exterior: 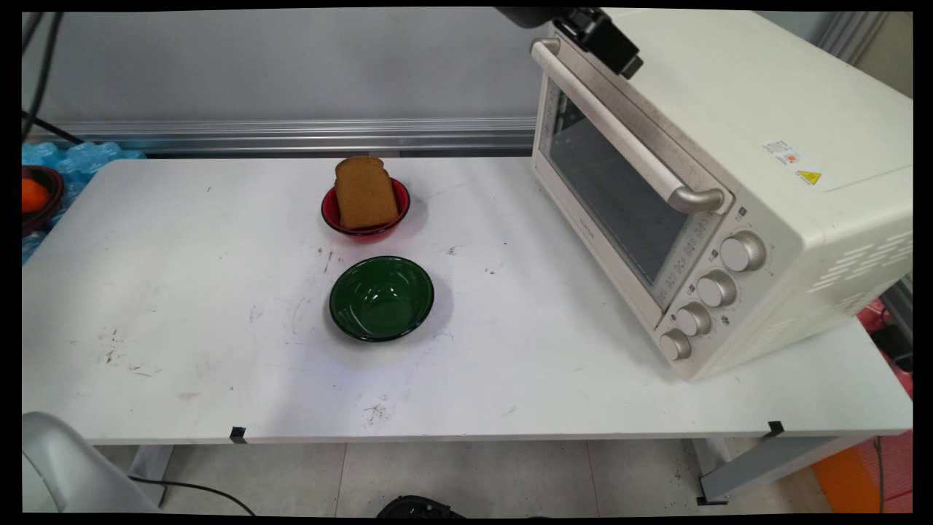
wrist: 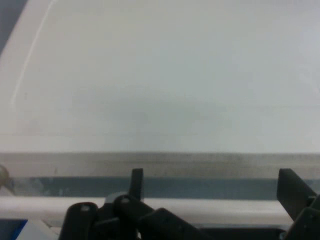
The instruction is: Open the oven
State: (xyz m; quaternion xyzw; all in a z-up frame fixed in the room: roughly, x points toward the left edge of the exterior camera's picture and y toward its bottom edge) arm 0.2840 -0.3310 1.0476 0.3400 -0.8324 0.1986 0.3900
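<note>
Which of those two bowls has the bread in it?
The small red bowl, farther back on the white table, holds the brown bread slice. The larger green bowl in front of it holds nothing.

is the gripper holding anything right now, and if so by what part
Nothing is held. The black two-finger gripper is open above the cream toaster oven, its fingers near the metal door handle without closing on it.
</note>
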